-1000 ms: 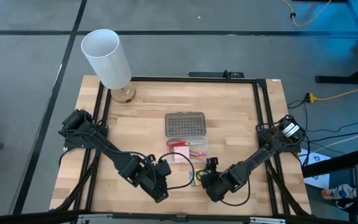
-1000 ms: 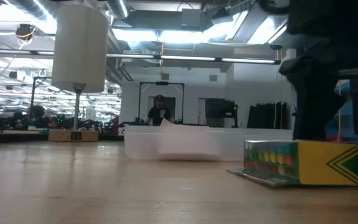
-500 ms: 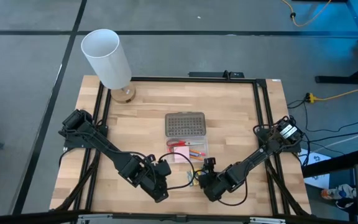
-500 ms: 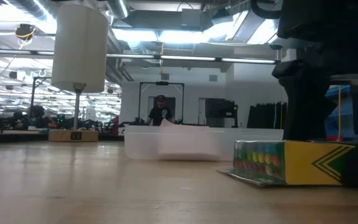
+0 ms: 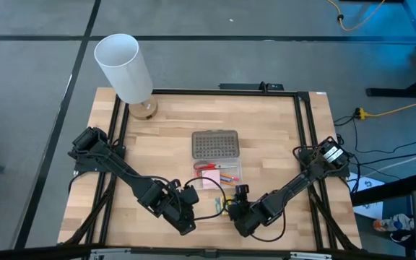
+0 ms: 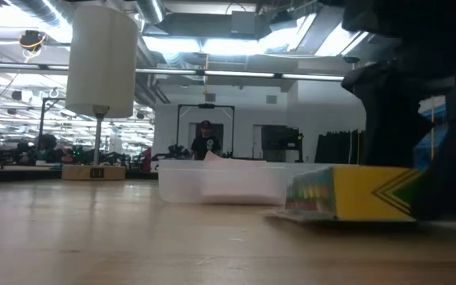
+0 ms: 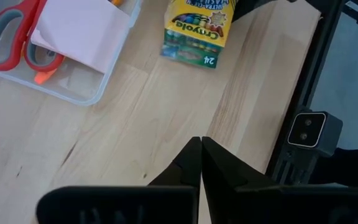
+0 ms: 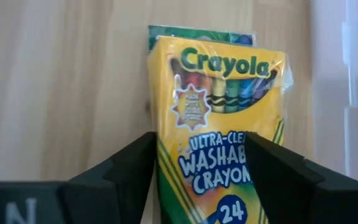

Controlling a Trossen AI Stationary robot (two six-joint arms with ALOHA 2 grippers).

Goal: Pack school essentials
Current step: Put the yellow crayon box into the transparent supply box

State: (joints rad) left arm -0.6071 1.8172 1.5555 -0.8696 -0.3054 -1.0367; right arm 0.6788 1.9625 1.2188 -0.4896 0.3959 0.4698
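— Two dark fingers (image 8: 126, 168) of the right gripper (image 8: 199, 163) are closing on the yellow-green crayon box (image 8: 219, 124), one on each long side of it.

— Where does the box sit?

— On the wooden table (image 5: 273, 137), near the front edge, just beside the clear case (image 5: 219, 175). The low view shows the box (image 6: 351, 202) lying flat, its printed end toward the case.

— What does the case hold?

— Red-handled scissors (image 7: 8, 37), a pink sticky-note pad (image 7: 79, 31) partly over them, and an orange pencil (image 7: 42, 78) showing at the pad's edge. The grey dotted lid (image 5: 214, 144) lies just behind the case.

— And the other arm?

— One left gripper (image 7: 201, 149) hovers above bare wood near the front edge, its jaws pressed together on nothing, with the crayon box ahead of it.

— Anything farther out?

— A tall white cylinder (image 5: 123, 68) stands at the far left corner. A person (image 6: 205, 142) shows in the room behind.
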